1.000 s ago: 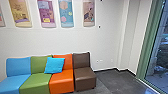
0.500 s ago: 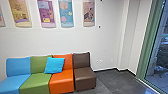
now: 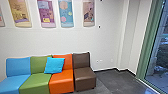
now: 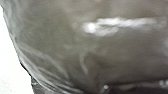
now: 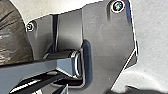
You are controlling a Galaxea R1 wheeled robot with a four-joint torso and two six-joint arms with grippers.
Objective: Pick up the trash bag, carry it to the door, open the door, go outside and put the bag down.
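Note:
Dark, glossy plastic of the trash bag [image 4: 62, 42] spreads across most of the left wrist view, creased and very close to the camera. In the right wrist view the bag's brownish, wrinkled side [image 5: 12, 37] stands beside the robot's own dark plate and jointed bar. How the bag is held cannot be made out. In the head view a glass pane [image 3: 160, 57] in a green frame [image 3: 147, 45] rises at the right, with ground outside behind it.
A row of blue, green, orange and brown seats [image 3: 85, 76] lines the white wall, with a blue cushion [image 3: 54, 65] on it. Colourful panels [image 3: 66, 13] hang above. Dark floor [image 3: 117, 81] runs between the brown seat and the glass.

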